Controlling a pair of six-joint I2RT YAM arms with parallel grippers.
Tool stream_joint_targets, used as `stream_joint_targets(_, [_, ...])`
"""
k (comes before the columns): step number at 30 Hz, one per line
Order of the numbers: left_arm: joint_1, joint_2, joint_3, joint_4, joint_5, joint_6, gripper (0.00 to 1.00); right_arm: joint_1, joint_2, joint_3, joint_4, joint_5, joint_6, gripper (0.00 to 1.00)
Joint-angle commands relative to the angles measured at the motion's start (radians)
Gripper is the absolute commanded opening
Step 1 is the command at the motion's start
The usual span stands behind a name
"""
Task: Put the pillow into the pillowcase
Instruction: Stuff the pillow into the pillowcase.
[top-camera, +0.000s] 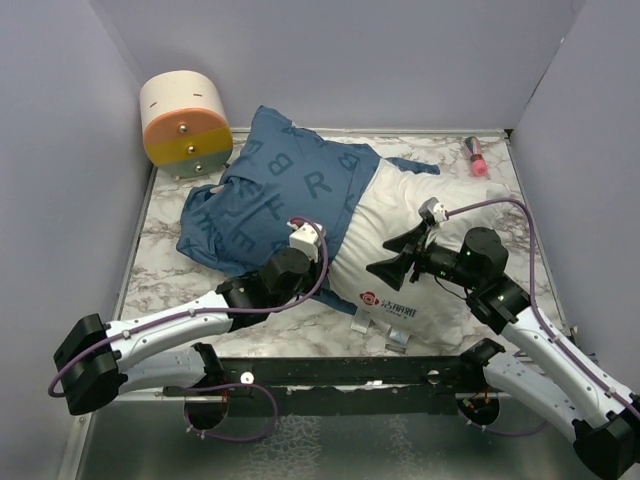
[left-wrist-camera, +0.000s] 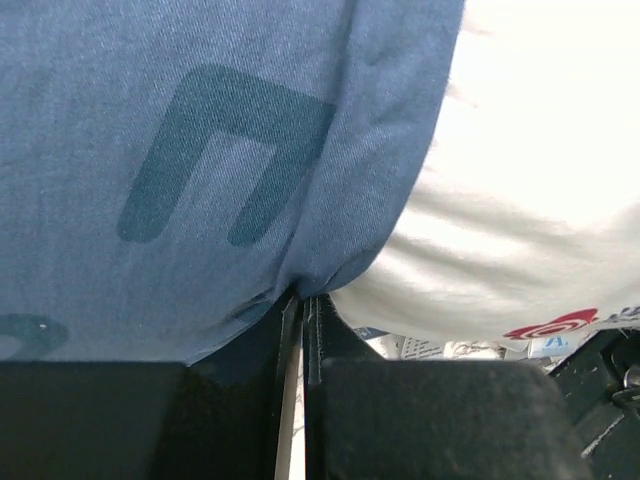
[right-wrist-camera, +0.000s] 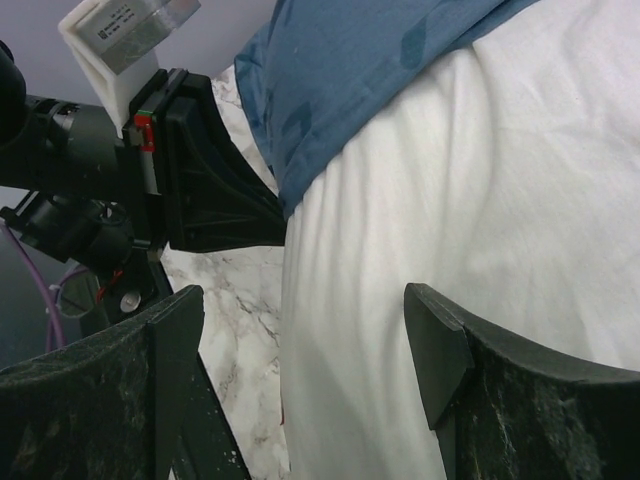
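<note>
- The pillow (top-camera: 395, 195) lay across the marble table (top-camera: 300, 325). Its far-left part was inside the pillowcase (top-camera: 280, 185), and its white near-right part, with the printed label (top-camera: 390, 300), was bare.
- The left claw (left-wrist-camera: 303, 300) sat at the pillowcase hem where blue met white. Its jaws were all but together, with a fold of the blue cloth pinched between them.
- The right claw (right-wrist-camera: 305, 300) hung over the bare white part of the pillow with its jaws spread wide and nothing in them.
- First risk: the pinch looked shallow, right at the edge of the hem. A hard tug could pull the thin cloth out of the jaws, and the case would not move any further over the pillow.
- Second risk: nothing was pinning the pillow. If the hem were drawn toward the label end, the whole soft bundle might slide over the smooth table, and no more of the pillow would be covered.
- Third risk: I could not tell whether the fold held one layer or both. If both were caught, the mouth would be pulled flat and jam against the plump filling.
- Fourth risk: the label end lay near the table's near edge, so a drag that way could push that corner over it.
</note>
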Motion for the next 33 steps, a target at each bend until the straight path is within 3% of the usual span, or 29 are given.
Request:
stream_joint_targets(1, [-0.001, -0.061, 0.049, 0.006, 0.085, 0.014, 0.02, 0.005, 0.028, 0.054, -0.084, 0.011, -0.034, 0.8])
stream_joint_targets(5, [-0.001, -0.092, 0.075, -0.019, 0.173, 0.016, 0.0, 0.007, 0.103, 0.129, -0.186, 0.062, -0.071, 0.8])
stream_joint_targets(11, [-0.001, -0.129, 0.117, 0.018, 0.285, 0.024, 0.0, 0.04, 0.22, 0.215, -0.333, 0.26, -0.123, 0.81])
stream_joint_targets(14, [-0.001, -0.116, 0.148, 0.043, 0.327, 0.032, 0.0, 0.083, 0.335, 0.233, -0.339, 0.388, -0.112, 0.75])
stream_joint_targets(16, [-0.001, -0.087, 0.174, 0.051, 0.355, 0.037, 0.0, 0.102, 0.401, 0.233, -0.299, 0.439, -0.098, 0.61])
stream_joint_targets(20, [-0.001, -0.037, 0.217, 0.074, 0.41, 0.046, 0.0, 0.104, 0.512, 0.237, -0.16, 0.477, -0.074, 0.12])
stream_joint_targets(22, [0.009, -0.006, 0.234, 0.085, 0.422, 0.055, 0.0, 0.104, 0.557, 0.262, -0.095, 0.453, -0.044, 0.02])
stream_joint_targets(26, [0.139, 0.087, 0.247, 0.139, 0.517, 0.031, 0.0, 0.104, 0.61, 0.275, 0.111, 0.263, -0.004, 0.01])
stream_joint_targets(28, [0.217, 0.131, 0.245, 0.17, 0.574, -0.002, 0.0, 0.104, 0.6, 0.294, 0.122, 0.219, 0.002, 0.04])
stream_joint_targets(30, [0.265, 0.152, 0.252, 0.157, 0.609, -0.011, 0.08, 0.104, 0.534, 0.292, 0.104, 0.223, -0.018, 0.25])
stream_joint_targets(33, [0.281, 0.116, 0.248, 0.105, 0.581, -0.003, 0.41, 0.102, 0.369, 0.268, 0.049, 0.258, -0.063, 0.51])
